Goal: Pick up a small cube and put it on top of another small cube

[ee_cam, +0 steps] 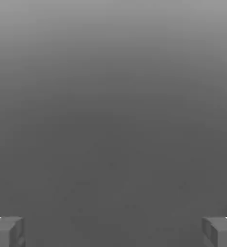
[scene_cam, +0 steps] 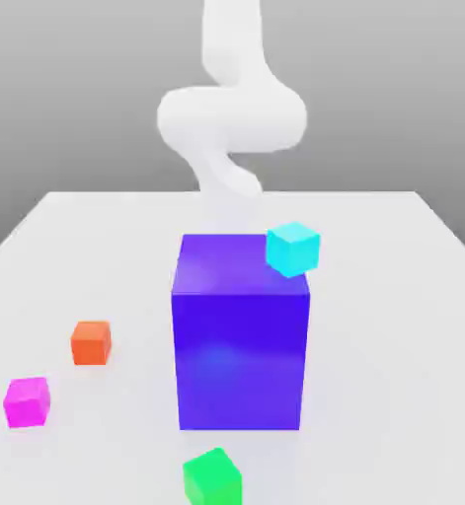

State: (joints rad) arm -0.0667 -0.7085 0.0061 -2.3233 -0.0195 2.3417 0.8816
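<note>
A: Sweeping from the exterior view's left, we meet the small magenta-pink cube (scene_cam: 27, 401) first, resting on the white table (scene_cam: 414, 325) near its left front edge. It is bright, evenly coloured, crisp-edged, and sits flat with nothing touching it.

B: So we haven't lifted it. What comes next along the table?

A: An orange cube (scene_cam: 91, 342) just behind and to the right of it, apart from it. Then a green cube (scene_cam: 213, 477) at the front, the big blue-purple block (scene_cam: 241, 335) in the middle, and a cyan cube (scene_cam: 293, 248) at that block's upper right corner; we cannot tell whether it rests on top or stands behind.

B: And our gripper (ee_cam: 113, 231)?

A: In the hand view its two fingers (ee_cam: 6, 231) stand wide apart with nothing between them. The white arm (scene_cam: 231, 113) rises behind the block.

B: Then we judge the task barely begun: reaching, grasping, carrying and stacking all remain.
</note>
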